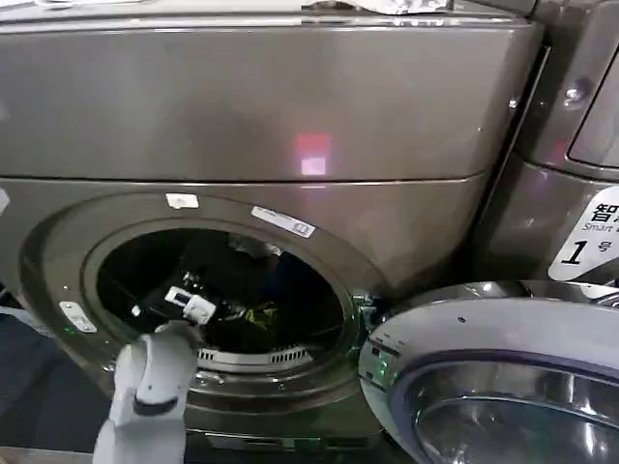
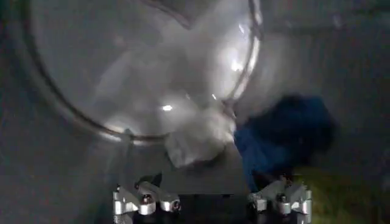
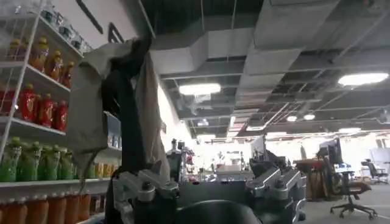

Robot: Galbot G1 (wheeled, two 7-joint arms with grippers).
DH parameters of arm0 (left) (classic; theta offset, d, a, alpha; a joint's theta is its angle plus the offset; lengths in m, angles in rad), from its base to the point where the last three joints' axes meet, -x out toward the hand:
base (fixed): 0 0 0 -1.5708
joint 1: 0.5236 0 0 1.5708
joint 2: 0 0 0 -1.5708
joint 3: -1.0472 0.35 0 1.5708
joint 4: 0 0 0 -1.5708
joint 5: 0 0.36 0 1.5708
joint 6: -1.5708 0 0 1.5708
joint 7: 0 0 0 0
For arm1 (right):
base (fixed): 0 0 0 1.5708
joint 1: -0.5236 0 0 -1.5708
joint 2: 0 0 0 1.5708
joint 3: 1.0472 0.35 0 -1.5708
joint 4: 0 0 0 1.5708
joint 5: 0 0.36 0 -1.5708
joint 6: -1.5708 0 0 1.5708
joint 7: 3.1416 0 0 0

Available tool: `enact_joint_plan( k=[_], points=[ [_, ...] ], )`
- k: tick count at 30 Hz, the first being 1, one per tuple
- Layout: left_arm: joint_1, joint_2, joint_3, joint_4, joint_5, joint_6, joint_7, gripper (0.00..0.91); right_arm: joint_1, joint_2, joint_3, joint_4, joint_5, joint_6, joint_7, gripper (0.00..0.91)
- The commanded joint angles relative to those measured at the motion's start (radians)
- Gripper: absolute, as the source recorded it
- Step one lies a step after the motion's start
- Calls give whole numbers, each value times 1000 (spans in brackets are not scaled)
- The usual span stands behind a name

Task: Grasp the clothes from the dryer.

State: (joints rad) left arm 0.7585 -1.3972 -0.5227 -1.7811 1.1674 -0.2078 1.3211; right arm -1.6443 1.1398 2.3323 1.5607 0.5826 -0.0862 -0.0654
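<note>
Bronze-grey sheet metal closes off the whole background, the front of the dryer (image 1: pixel 290 106), with a second machine at the right carrying a white sticker (image 1: pixel 588 237) that reads "1" and "Smart".

Inside the drum, the left gripper (image 2: pixel 212 204) has its fingers (image 2: pixel 141 199) spread wide apart, holding nothing. Just beyond them lie the clothes: a whitish-grey piece (image 2: pixel 198 141) in the middle, a dark blue piece (image 2: pixel 283 137) touching it at the right, and a yellow-green piece (image 2: pixel 341 195) nearer, under the blue one. All are small, crumpled and soft against the shiny drum wall. From the head view the left arm (image 1: pixel 150 387) reaches through the round porthole (image 1: pixel 218 290), whose rim bears small white labels too small to read. The open glass door (image 1: pixel 493 377) hangs at the near right.

The right gripper (image 3: pixel 210 192) is raised toward the ceiling, its fingers apart and empty, with shelves of bottled drinks (image 3: pixel 33 109) beside it.
</note>
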Motion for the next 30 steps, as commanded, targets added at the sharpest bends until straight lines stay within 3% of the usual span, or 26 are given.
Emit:
enact_joint_plan(
  k=[1,17,30],
  points=[
    [-29,-1,2,132,7,-72,29,907,-2,0,-2,-1,-1,0,0,907],
    [-30,0,0,216,41,-64,29,907,5,3,-17,11,-12,1,0,907],
    [-88,-12,-13,398,-21,48,26,907,6,2,-22,13,-11,1,-1,907]
  ],
)
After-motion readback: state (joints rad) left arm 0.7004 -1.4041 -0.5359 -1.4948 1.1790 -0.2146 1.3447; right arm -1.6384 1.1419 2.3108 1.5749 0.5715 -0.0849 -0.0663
